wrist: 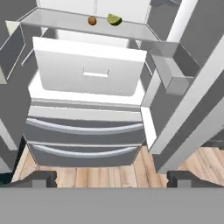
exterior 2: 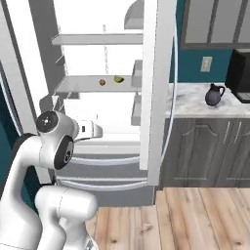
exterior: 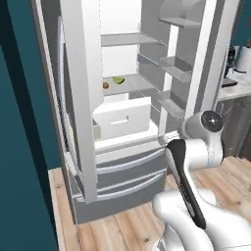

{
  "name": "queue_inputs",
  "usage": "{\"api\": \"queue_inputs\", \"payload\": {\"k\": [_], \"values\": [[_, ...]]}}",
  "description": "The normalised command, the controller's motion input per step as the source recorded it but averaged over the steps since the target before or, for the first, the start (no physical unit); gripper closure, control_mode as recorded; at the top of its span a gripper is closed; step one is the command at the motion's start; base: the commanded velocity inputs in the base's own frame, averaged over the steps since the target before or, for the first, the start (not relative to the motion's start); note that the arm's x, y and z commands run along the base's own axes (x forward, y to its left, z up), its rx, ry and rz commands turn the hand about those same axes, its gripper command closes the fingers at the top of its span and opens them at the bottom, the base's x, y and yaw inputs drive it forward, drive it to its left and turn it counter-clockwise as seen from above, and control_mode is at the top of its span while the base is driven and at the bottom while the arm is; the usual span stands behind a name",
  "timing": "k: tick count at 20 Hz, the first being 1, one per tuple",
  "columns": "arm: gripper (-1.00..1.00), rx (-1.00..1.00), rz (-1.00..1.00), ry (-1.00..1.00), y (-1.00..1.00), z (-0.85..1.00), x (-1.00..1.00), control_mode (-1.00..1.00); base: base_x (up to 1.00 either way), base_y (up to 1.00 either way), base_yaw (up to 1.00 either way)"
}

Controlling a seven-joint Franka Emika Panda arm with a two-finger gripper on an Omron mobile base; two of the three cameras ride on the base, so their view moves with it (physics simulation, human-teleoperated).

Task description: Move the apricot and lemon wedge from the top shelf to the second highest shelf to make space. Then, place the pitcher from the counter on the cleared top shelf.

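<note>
The apricot and lemon wedge lie side by side on a fridge shelf, with another shelf above them. The pitcher stands on the bench, far right. The claw hangs wide and empty below, so the pitcher's move remains.

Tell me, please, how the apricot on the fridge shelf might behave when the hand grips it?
The apricot looks small and round, so it would probably roll if nudged. It sits close beside the lemon wedge, so wide-open fingers may bump that too.
</note>
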Motion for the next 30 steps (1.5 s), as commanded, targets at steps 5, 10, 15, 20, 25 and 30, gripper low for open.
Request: {"api": "queue_inputs", "payload": {"k": [5,10,15,20,25,30], "values": [[-1.0,0.0,0.0,0.0,0.0,0.0,0.0,1.0,-0.29,-0.01,-0.65],[-1.0,0.0,0.0,0.0,0.0,0.0,0.0,1.0,0.04,-0.28,-0.64],[-1.0,0.0,0.0,0.0,0.0,0.0,0.0,1.0,0.32,-0.5,-0.51],[-1.0,0.0,0.0,0.0,0.0,0.0,0.0,1.0,0.57,-0.82,-0.21],[-1.0,0.0,0.0,0.0,0.0,0.0,0.0,1.0,0.75,-1.0,0.1],[-1.0,0.0,0.0,0.0,0.0,0.0,0.0,1.0,0.76,-0.82,0.43]]}}
